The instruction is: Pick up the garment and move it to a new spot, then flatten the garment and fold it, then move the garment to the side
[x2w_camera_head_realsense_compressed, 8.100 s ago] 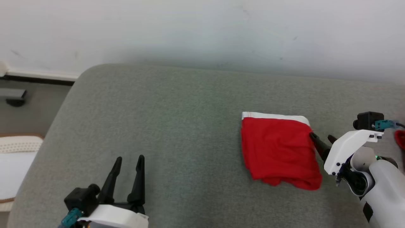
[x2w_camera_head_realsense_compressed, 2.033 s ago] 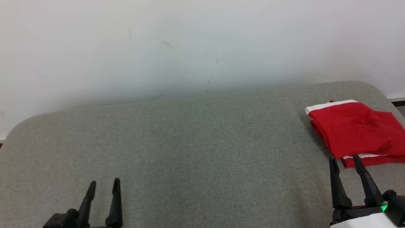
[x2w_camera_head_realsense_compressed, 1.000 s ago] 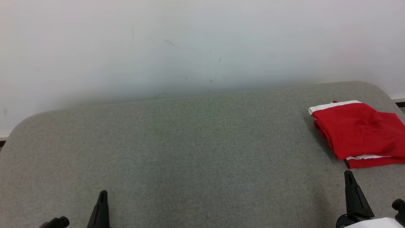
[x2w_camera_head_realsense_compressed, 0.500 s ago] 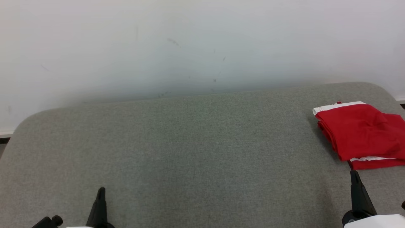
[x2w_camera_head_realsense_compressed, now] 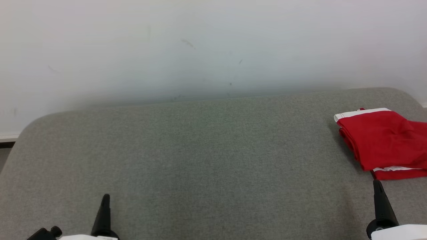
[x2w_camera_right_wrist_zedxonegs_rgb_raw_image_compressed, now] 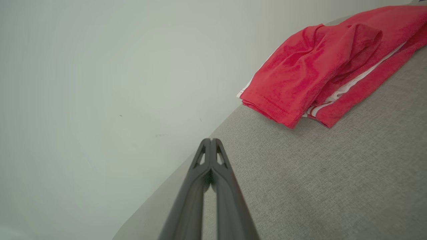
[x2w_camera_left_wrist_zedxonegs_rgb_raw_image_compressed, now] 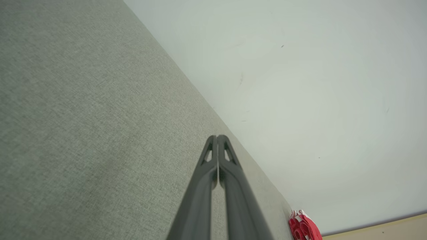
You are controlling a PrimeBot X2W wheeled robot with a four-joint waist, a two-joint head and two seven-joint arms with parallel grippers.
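The garment [x2w_camera_head_realsense_compressed: 383, 140], red with white trim, lies folded at the far right of the grey cushion [x2w_camera_head_realsense_compressed: 200, 160], running off the head view's right edge. It shows again in the right wrist view, garment [x2w_camera_right_wrist_zedxonegs_rgb_raw_image_compressed: 317, 66], and as a red scrap, garment [x2w_camera_left_wrist_zedxonegs_rgb_raw_image_compressed: 302, 228], in the left wrist view. My right gripper [x2w_camera_head_realsense_compressed: 378, 186] rests near the bottom right, just short of the garment's near edge, shut and empty; its tips, right gripper [x2w_camera_right_wrist_zedxonegs_rgb_raw_image_compressed: 211, 140], press together. My left gripper [x2w_camera_head_realsense_compressed: 105, 199] sits at the bottom left, shut with nothing held; left gripper [x2w_camera_left_wrist_zedxonegs_rgb_raw_image_compressed: 217, 136] shows its tips touching.
A pale wall [x2w_camera_head_realsense_compressed: 200, 50] rises straight behind the cushion. The cushion's rounded left corner [x2w_camera_head_realsense_compressed: 30, 126] drops to a strip of floor and skirting [x2w_camera_head_realsense_compressed: 6, 141]. Bare grey fabric spreads between the two grippers.
The camera has drifted a little, so the whole picture shifted right and tilted slightly. Both grippers sit about as high in the view as a second ago. The garment lies as before.
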